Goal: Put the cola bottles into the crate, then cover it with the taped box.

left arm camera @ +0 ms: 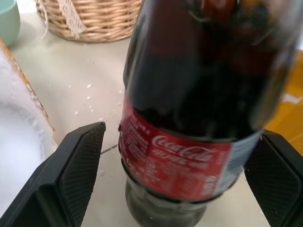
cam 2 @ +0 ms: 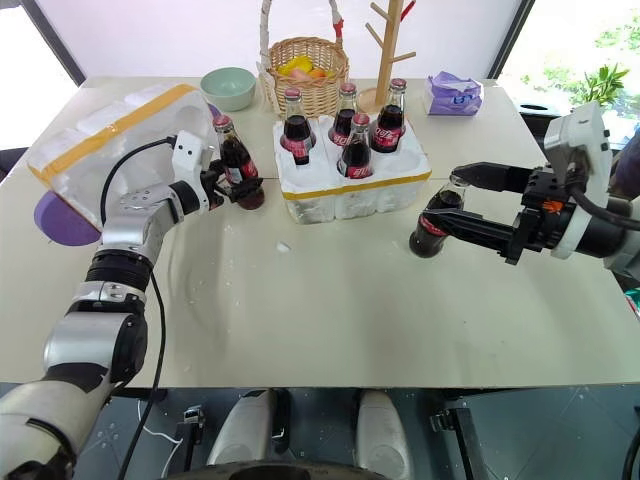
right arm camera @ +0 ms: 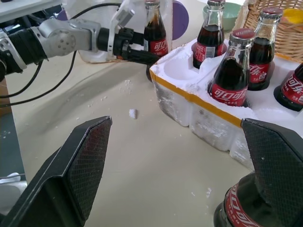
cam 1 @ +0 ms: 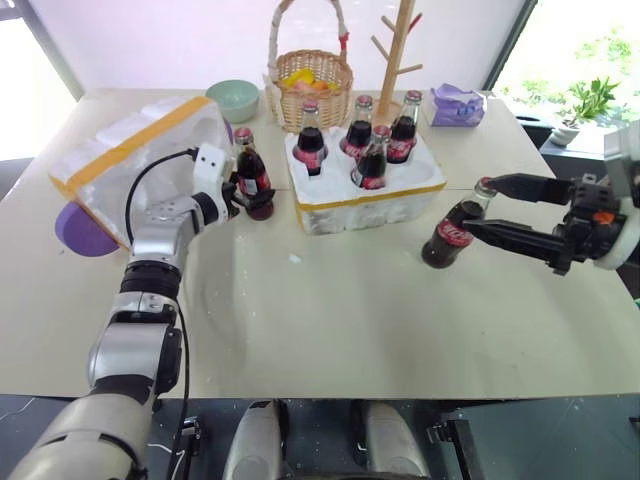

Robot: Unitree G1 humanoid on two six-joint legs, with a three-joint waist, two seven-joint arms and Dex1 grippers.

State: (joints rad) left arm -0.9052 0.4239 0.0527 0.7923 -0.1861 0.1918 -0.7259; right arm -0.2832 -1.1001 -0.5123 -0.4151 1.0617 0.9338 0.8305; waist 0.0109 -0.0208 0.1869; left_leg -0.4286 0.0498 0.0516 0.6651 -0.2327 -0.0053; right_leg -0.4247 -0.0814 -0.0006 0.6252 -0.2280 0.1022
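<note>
The crate (cam 1: pixel 335 212), a low white foam block with a yellow band, stands mid-table with several cola bottles (cam 1: pixel 373 160) upright in its holes; two near holes are empty. Another cola bottle (cam 1: pixel 250 172) stands on the table just left of the crate. My left gripper (cam 1: pixel 255 195) is open and straddles its body, with a gap beside one finger (left arm camera: pixel 80 165). To the right of the crate a tilted cola bottle (cam 1: pixel 452 230) leans by my right gripper (cam 1: pixel 480 205), which is wide open; the bottle lies against one finger (right arm camera: pixel 279 165). The taped box (cam 1: pixel 130 150) lies at the far left.
A purple dish (cam 1: pixel 85 230) peeks from under the taped box. A green bowl (cam 1: pixel 233 97), a wicker basket (cam 1: pixel 312 85), a wooden peg stand (cam 1: pixel 398 50) and a purple packet (cam 1: pixel 457 105) line the far edge. Foam crumbs (cam 1: pixel 294 259) lie before the crate.
</note>
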